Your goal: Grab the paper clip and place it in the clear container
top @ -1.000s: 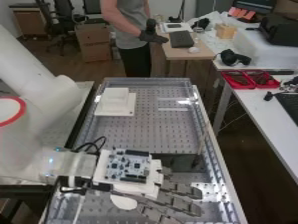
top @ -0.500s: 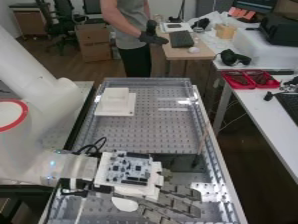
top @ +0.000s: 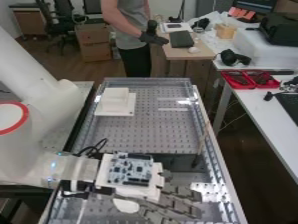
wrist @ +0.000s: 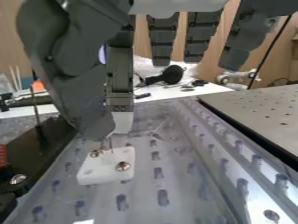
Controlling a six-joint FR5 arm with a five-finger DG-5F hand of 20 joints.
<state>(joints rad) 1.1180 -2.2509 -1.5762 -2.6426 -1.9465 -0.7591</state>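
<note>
high view: perforated bench [top: 146, 131], floor [top: 41, 56]

Before me stretches the tabletop [top: 149, 134] — grey, perforated and glossy, with raised rails along its long sides. Toward its far end I see a white, two-tiered square block [top: 116, 101]; nearer me sits a dark, boxy block [top: 178, 161]. My wrist view shows a small white block with metal screws [wrist: 96, 175] — on the perforated surface too.
</note>
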